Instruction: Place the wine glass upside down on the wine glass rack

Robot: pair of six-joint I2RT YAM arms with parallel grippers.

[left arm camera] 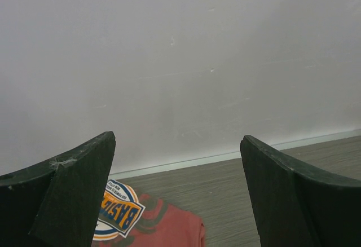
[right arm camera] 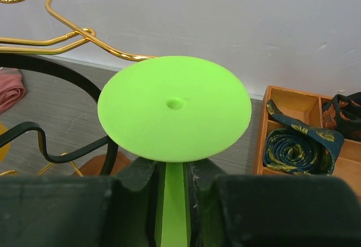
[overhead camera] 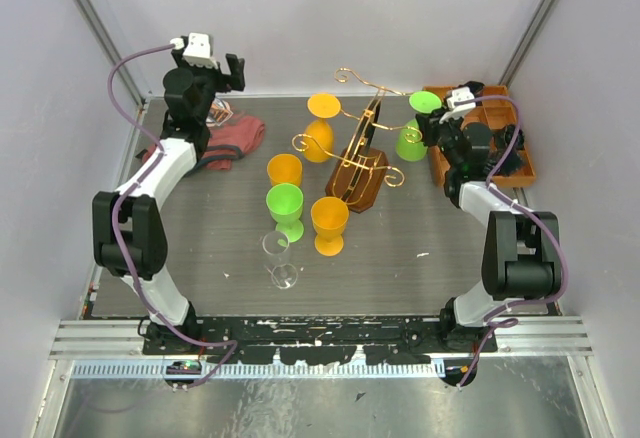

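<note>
My right gripper [overhead camera: 432,128] [right arm camera: 172,173] is shut on the stem of a lime-green wine glass [overhead camera: 412,140] [right arm camera: 175,111]. The glass is held upside down, its round foot on top. It hangs just right of the wine glass rack [overhead camera: 358,153], at the gold scroll arms [right arm camera: 67,38], with the dark loop [right arm camera: 53,69] beyond the foot to the left. An orange glass [overhead camera: 321,126] hangs upside down on the rack's left side. My left gripper [overhead camera: 235,71] [left arm camera: 177,140] is open and empty, raised at the back left.
Two orange glasses [overhead camera: 285,170] [overhead camera: 329,224] and a green one [overhead camera: 285,206] stand left of the rack; a clear glass [overhead camera: 280,258] stands nearer the front. A red cloth [overhead camera: 232,143] [left arm camera: 152,224] lies under the left gripper. An orange tray [overhead camera: 437,165] [right arm camera: 285,97] with rolled ties sits at the right.
</note>
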